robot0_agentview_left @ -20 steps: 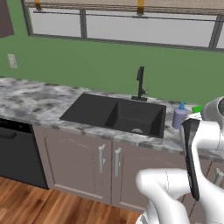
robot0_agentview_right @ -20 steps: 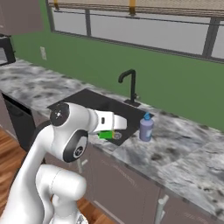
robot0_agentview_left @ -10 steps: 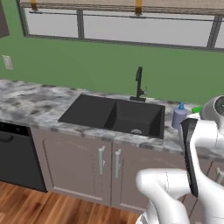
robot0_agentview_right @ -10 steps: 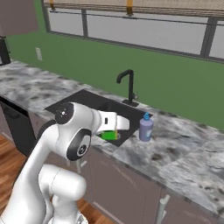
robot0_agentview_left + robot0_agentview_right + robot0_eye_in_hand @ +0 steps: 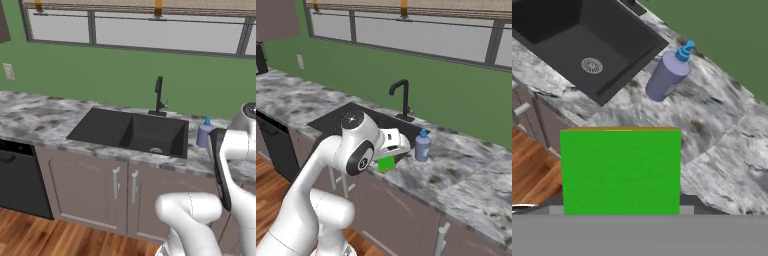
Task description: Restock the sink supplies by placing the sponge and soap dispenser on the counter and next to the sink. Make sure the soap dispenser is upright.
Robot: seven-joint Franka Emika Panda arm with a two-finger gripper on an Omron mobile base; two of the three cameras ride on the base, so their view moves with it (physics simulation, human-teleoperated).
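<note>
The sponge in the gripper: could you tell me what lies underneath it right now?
The green sponge hangs above the counter edge beside the sink, with the soap dispenser upright further back. The counter patch and cabinet front directly beneath are covered by the sponge itself.

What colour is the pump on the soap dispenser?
Blue, atop the lavender-grey soap dispenser; the hand view shows it best.

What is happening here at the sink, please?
The robot arm's gripper holds a green sponge above the front edge of the counter, just right of the sink. The soap dispenser already stands upright on the counter beside the sink. The sponge is not yet set down.
</note>
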